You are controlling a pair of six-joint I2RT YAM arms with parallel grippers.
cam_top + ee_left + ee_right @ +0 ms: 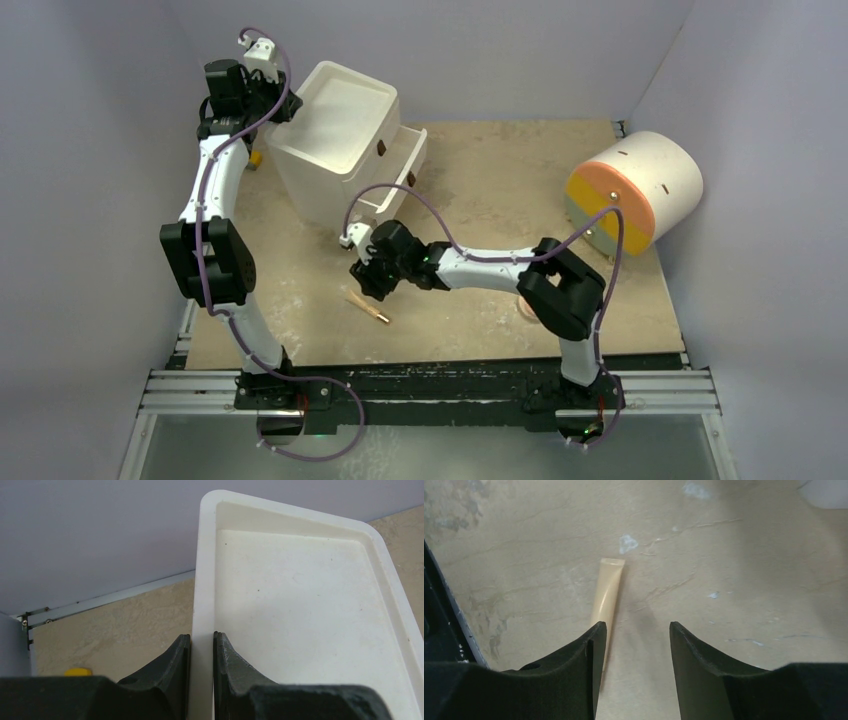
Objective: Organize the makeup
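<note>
Left claw [202, 639] pinching cabinet [205, 555] rim (top edge), right claw [635, 630] spread wide over tan stick [608, 585]

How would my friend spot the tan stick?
Find the big white cabinet at the back left. Come toward the near edge, just past the right gripper: the tan stick lies flat on the table. Nothing nearby is as thin and beige.

A robotics lab test cell: plain grey walls [90, 120] box in a beige surface [500, 180], with an aluminium rail [670, 392] along its near edge.
</note>
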